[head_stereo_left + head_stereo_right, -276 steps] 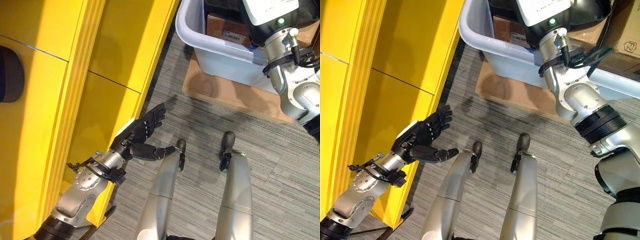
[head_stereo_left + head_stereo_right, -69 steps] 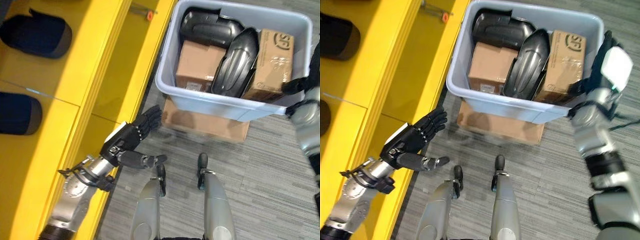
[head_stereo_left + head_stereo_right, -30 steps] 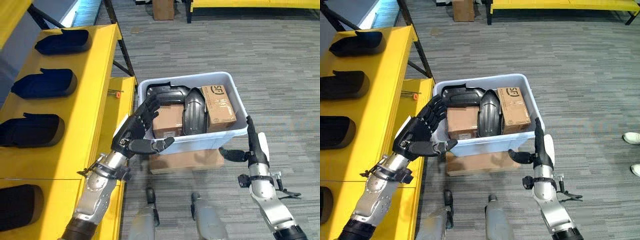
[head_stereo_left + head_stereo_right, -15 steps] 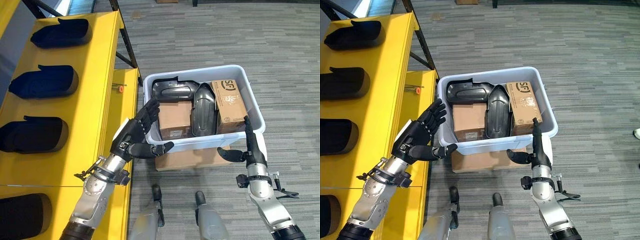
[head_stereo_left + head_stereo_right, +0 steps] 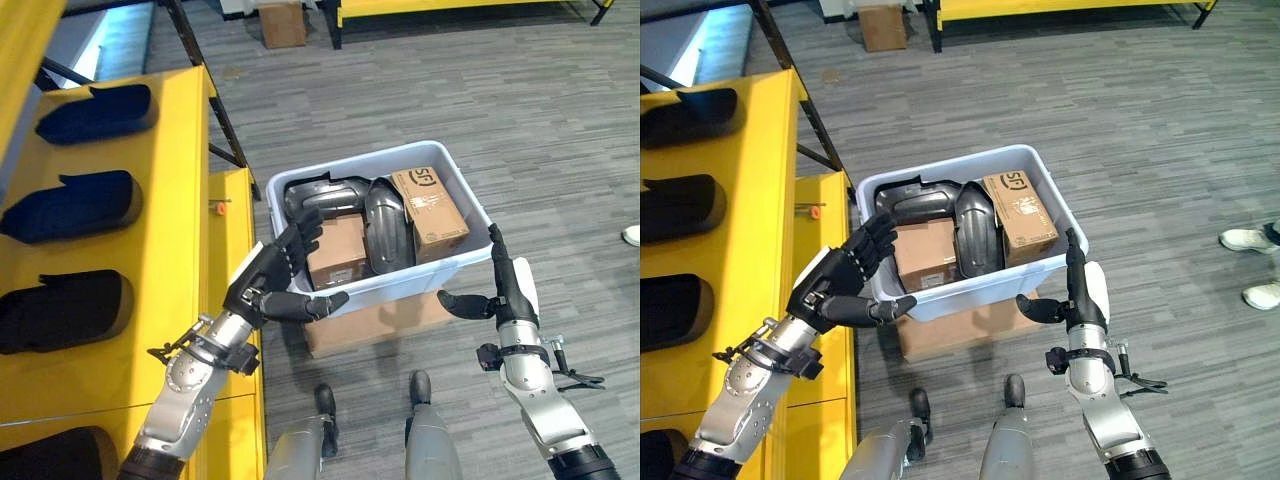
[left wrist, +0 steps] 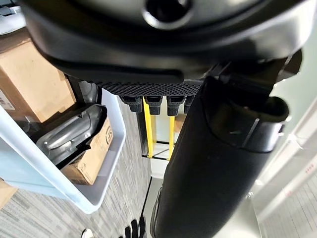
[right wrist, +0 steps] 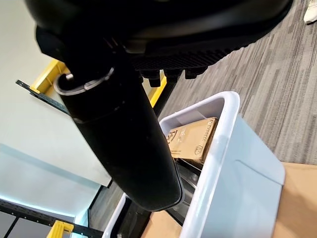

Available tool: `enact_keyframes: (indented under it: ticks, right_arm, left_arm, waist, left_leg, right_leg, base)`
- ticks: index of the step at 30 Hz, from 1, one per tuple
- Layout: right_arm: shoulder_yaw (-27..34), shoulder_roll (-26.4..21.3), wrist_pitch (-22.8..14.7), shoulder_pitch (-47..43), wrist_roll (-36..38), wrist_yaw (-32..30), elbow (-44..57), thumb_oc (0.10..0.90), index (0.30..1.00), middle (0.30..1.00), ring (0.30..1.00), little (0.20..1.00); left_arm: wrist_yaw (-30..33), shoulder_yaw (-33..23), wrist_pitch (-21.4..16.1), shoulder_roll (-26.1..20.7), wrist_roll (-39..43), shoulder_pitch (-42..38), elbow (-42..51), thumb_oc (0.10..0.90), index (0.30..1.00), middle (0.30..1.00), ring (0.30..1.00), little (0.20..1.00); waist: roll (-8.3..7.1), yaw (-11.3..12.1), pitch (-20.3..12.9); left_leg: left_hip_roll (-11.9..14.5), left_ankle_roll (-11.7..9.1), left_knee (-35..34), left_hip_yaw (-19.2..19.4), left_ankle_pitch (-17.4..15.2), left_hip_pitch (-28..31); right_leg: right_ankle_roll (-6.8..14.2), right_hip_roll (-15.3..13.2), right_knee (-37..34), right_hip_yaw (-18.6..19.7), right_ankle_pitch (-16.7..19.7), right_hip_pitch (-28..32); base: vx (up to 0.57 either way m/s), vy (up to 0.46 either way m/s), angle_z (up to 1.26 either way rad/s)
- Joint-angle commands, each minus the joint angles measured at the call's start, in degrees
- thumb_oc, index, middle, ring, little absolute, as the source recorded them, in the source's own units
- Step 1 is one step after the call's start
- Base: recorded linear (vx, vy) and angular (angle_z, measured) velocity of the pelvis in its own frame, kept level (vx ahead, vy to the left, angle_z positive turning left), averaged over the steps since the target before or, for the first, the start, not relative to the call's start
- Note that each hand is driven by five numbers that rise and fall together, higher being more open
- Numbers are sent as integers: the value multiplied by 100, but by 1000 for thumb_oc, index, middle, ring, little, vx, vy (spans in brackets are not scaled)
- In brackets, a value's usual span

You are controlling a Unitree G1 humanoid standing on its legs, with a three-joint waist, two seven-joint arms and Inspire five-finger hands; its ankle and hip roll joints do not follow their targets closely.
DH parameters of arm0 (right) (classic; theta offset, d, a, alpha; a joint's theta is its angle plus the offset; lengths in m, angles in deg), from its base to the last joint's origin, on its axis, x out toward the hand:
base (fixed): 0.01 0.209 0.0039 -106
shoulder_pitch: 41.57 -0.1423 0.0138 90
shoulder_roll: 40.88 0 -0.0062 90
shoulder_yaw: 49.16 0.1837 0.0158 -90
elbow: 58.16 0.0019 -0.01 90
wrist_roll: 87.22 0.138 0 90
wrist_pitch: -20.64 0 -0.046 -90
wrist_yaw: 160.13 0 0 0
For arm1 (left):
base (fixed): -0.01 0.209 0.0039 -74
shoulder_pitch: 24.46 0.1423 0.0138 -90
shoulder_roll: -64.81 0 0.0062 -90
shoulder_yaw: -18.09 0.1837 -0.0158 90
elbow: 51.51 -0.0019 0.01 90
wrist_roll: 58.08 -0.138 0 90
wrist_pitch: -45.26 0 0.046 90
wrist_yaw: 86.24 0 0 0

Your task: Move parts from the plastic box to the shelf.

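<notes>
Both hands' fingers straight — flanking plastic box (image 5: 470, 205)

The plastic box (image 5: 452, 270) is pale blue-grey. Inside lie glossy black parts (image 5: 382, 232) and plain brown cardboard cartons (image 5: 431, 213) with dark print. A brown cardboard slab (image 5: 372, 318) shows under it. The shelf (image 5: 180, 230) is bright yellow, carrying dark pieces (image 5: 72, 207), navy or perhaps black. The floor (image 5: 500, 110) is grey, finely striped carpet.
</notes>
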Motion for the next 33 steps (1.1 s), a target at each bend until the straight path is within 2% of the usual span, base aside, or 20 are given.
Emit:
enact_keyframes:
  ticks: [1,6,10,13,14,16,18,22,26,28,29,30,31,32,33]
  right_arm:
    - [119,-194,-430,-592,-216,143,277,900,1000,1000,1000,1000]
    - [51,-457,-217,-585,-152,271,410,900,1000,1000,1000,1000]
    - [9,-602,-177,-603,-111,352,438,900,1000,1000,1000,1000]
    - [62,-646,-71,-511,-93,266,513,900,1000,1000,1000,1000]
    - [144,-630,-49,-409,-158,223,562,900,1000,1000,1000,1000]
    - [406,-574,74,-99,-249,28,721,900,1000,1000,1000,1000]
    - [562,-550,50,62,-304,-101,715,900,1000,1000,1000,1000]
    - [674,-521,-42,75,-392,-190,632,900,1000,1000,1000,1000]
    - [864,-713,-135,-79,-898,-146,637,900,1000,1000,1000,1000]
    - [898,-992,-165,-411,-822,-36,598,900,1000,1000,1000,1000]
    - [891,-1015,-158,-458,-791,-19,589,900,1000,1000,1000,1000]
    - [791,-1168,-129,-891,-309,129,511,900,1000,1000,1000,1000]
    - [743,-1206,-92,-1060,-150,198,467,900,1000,1000,1000,1000]
    - [595,-1241,7,-1512,269,346,325,900,1000,1000,1000,1000]
    - [541,-1236,50,-1692,407,374,258,900,1000,1000,1000,1000]
  left_arm:
    - [57,-62,-550,23,110,-32,976,900,1000,1000,1000,1000]
    - [-53,-68,-582,133,65,-6,956,900,1000,1000,1000,1000]
    - [-49,-67,-572,131,105,48,944,900,1000,1000,1000,1000]
    - [-182,-25,-535,137,116,-18,883,900,1000,1000,1000,1000]
    - [-282,8,-481,153,145,-105,835,900,1000,1000,1000,1000]
    - [-599,107,-268,242,192,-351,768,900,1000,1000,1000,1000]
    - [-786,206,-192,287,177,-455,682,900,1000,1000,1000,1000]
    - [-824,287,-130,252,116,-432,659,900,1000,1000,1000,1000]
    - [-816,262,36,179,146,-378,623,900,1000,1000,1000,1000]
    - [-694,183,19,96,195,-229,611,900,1000,1000,1000,1000]
    - [-683,171,20,93,196,-212,618,900,1000,1000,1000,1000]
    - [-556,50,38,67,221,-55,687,900,1000,1000,1000,1000]
    - [-526,7,45,61,228,2,713,900,1000,1000,1000,1000]
    - [-406,-118,83,52,214,159,802,900,1000,1000,1000,1000]
    - [-409,-167,101,48,207,206,828,900,1000,1000,1000,1000]
  waist:
    - [-229,-26,-450]
    - [-193,-78,-432]
    - [-182,-107,-447]
    - [-139,-245,-477]
    - [-110,-334,-483]
    - [-32,-566,-504]
    - [26,-703,-557]
    - [67,-714,-637]
    - [70,-640,-726]
    - [51,-462,-740]
    - [47,-437,-735]
    - [3,-187,-690]
    - [-9,-109,-676]
    - [-45,119,-622]
    - [-51,186,-614]
  left_leg:
    - [406,-295,-440,-7,-1005,1062]
    - [749,-555,-583,82,-681,1183]
    - [803,-581,-560,141,-618,1228]
    - [820,-571,-527,702,-540,1246]
    - [831,-571,-561,1038,-467,1222]
    - [960,-720,-638,1823,-302,1179]
    - [1003,-770,-762,2103,-178,1164]
    - [1000,-766,-918,1993,-59,1150]
    - [1020,-756,-958,1869,-52,1229]
    - [997,-761,-921,1501,-116,1274]
    - [996,-763,-905,1440,-131,1276]
    - [970,-754,-778,901,-121,1189]
    - [947,-761,-744,695,-138,1171]
    - [869,-762,-644,115,-192,1109]
    - [854,-745,-611,21,-202,1075]
  right_leg:
    - [98,141,189,-16,485,-159]
    - [2,341,452,-283,-41,89]
    - [-82,413,499,-328,-176,218]
    - [-141,431,486,-638,-256,416]
    - [-135,407,493,-849,-287,484]
    - [-65,302,568,-1288,-440,616]
    - [-82,274,517,-1523,-545,759]
    - [-92,297,549,-1499,-597,808]
    - [-170,397,544,-1474,-693,969]
    - [-229,471,542,-1315,-759,1036]
    - [-237,480,542,-1289,-768,1042]
    - [-337,559,513,-1097,-718,1042]
    - [-351,579,514,-1023,-732,1059]
    - [-391,650,538,-815,-784,1103]
    - [-402,667,587,-776,-801,1074]
  base:
    - [123,-269,42]
    - [106,-188,45]
    - [107,-129,2]
    - [61,-128,6]
    - [38,-65,36]
    - [14,-46,107]
    - [-12,-37,144]
    - [50,-40,73]
    - [124,-102,53]
    - [163,-70,31]
    - [156,-89,4]
    - [114,-68,-30]
    - [198,-102,-46]
    - [147,-55,-100]
    - [138,-50,-130]
